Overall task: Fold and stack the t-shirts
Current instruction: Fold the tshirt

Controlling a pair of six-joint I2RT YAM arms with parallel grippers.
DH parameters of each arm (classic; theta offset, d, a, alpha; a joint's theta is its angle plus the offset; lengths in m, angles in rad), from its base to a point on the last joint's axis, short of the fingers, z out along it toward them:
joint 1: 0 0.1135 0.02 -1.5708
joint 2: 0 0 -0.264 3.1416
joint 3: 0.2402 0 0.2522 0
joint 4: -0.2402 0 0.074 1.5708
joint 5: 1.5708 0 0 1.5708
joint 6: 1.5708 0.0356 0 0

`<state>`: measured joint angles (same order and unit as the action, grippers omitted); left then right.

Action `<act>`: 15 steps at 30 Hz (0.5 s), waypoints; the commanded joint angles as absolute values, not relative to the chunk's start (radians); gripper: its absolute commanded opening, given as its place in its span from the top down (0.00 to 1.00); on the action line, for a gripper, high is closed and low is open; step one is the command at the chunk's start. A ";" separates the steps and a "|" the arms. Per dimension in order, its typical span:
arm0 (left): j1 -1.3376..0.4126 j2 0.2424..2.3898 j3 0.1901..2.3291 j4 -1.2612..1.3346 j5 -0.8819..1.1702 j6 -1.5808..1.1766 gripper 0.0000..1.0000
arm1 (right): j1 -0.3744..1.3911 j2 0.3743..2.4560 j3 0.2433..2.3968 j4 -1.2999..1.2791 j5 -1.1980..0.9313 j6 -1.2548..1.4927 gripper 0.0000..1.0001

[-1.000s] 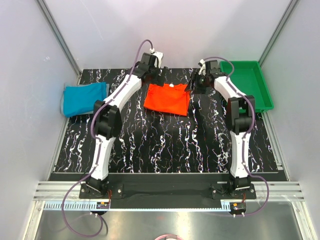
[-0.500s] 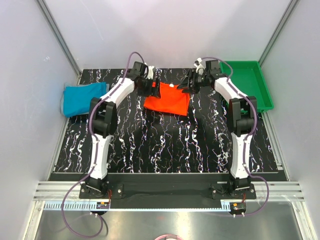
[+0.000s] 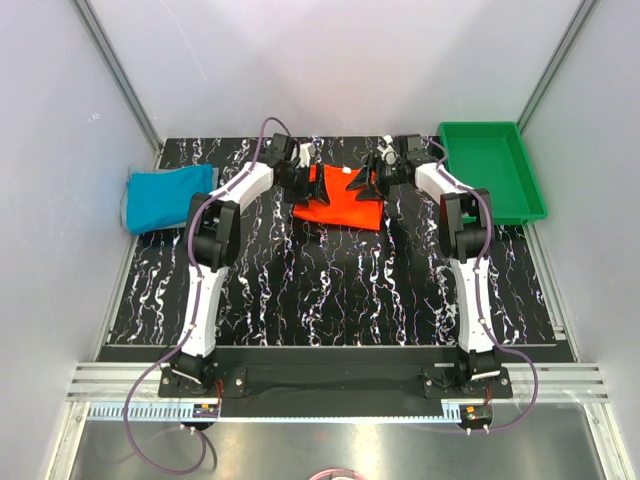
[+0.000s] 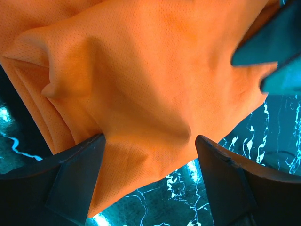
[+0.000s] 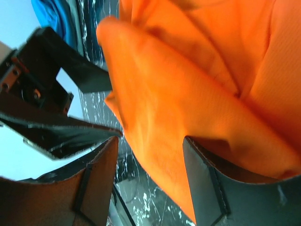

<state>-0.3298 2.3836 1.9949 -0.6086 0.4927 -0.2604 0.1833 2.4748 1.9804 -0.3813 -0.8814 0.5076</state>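
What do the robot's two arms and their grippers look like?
The left arm and right arm have white links, black joints and black bases. A purple cable runs along each. The left gripper and right gripper have dark, flat, tapered fingers.

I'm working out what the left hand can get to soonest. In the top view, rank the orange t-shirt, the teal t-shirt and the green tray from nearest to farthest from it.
1. orange t-shirt: right at the left hand, toward the far side of the table.
2. teal t-shirt: at the table's left edge.
3. green tray: far right corner, beyond the right arm.
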 commanded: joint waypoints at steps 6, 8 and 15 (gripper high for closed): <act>-0.327 2.361 1.924 -0.626 0.497 -0.265 0.14 | 0.184 2.572 2.164 -0.307 -0.855 0.580 0.35; -0.327 2.355 1.914 -0.626 0.491 -0.261 0.14 | 0.180 2.589 2.195 -0.307 -0.830 0.577 0.35; -0.341 2.301 1.858 -0.640 0.457 -0.239 0.11 | 0.175 2.594 2.207 -0.379 -0.750 0.535 0.34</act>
<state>-0.3309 2.3360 1.9064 -0.5629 0.5030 -0.2592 0.1810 2.5916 2.1674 -0.3462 -0.8040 0.5598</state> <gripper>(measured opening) 0.877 0.655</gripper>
